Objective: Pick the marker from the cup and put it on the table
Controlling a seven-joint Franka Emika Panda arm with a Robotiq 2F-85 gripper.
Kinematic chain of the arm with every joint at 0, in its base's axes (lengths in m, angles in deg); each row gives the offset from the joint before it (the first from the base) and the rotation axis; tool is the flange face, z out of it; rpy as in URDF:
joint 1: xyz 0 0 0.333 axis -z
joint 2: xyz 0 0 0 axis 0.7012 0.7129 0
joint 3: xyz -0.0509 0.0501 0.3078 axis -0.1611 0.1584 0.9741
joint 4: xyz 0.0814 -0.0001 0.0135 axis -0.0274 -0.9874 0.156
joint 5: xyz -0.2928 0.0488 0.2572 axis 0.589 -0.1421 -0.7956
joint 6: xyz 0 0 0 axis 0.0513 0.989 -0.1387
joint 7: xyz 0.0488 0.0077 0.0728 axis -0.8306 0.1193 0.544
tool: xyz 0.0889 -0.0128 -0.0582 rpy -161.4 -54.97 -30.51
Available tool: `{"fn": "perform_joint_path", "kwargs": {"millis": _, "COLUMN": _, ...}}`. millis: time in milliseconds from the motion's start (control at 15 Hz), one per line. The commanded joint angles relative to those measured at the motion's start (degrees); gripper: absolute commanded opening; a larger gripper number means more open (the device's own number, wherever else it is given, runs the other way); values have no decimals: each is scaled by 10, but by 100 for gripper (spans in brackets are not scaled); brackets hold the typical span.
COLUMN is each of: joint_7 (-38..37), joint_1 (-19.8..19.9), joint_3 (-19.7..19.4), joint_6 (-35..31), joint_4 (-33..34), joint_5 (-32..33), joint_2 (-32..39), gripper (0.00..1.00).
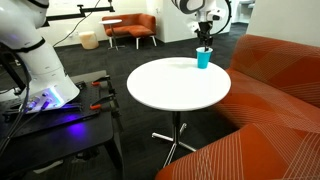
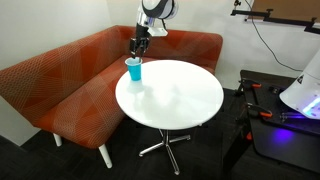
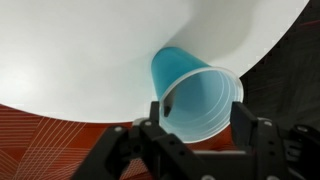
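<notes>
The turquoise cup (image 1: 204, 58) stands near the far edge of the round white table (image 1: 175, 90); it also shows in an exterior view (image 2: 134, 70) and in the wrist view (image 3: 195, 92). The marker (image 3: 168, 101) shows only as a short dark tip against the cup's inner wall in the wrist view. My gripper (image 1: 205, 38) hangs just above the cup's mouth, also seen in an exterior view (image 2: 138, 46). In the wrist view its fingers (image 3: 200, 128) are spread wide on either side of the cup's rim, holding nothing.
An orange corner sofa (image 2: 60, 80) wraps behind the table. A dark workbench (image 1: 50, 120) with tools and red-handled clamps stands beside it. Orange chairs (image 1: 130, 28) sit far back. The table's pedestal (image 1: 176, 135) has a cross foot.
</notes>
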Motion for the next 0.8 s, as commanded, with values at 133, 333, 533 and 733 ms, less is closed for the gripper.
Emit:
{"fn": "perform_joint_path", "kwargs": {"millis": 133, "joint_7": -2, "joint_1": 3, "joint_3": 3, "joint_6": 20, "joint_4": 23, "joint_5": -1, "joint_2": 10, "gripper": 68}}
{"fn": "perform_joint_path", "kwargs": {"millis": 333, "joint_7": -1, "joint_1": 4, "joint_3": 3, "joint_6": 18, "joint_4": 21, "joint_5": -2, "joint_2": 11, "gripper": 67}}
{"fn": "perform_joint_path", "kwargs": {"millis": 533, "joint_7": -1, "joint_1": 4, "joint_3": 4, "joint_6": 16, "joint_4": 19, "joint_5": -2, "joint_2": 11, "gripper": 64}}
{"fn": "perform_joint_path", "kwargs": {"millis": 733, "joint_7": -1, "joint_1": 4, "joint_3": 4, "joint_6": 16, "joint_4": 19, "joint_5": -2, "joint_2": 12, "gripper": 57}}
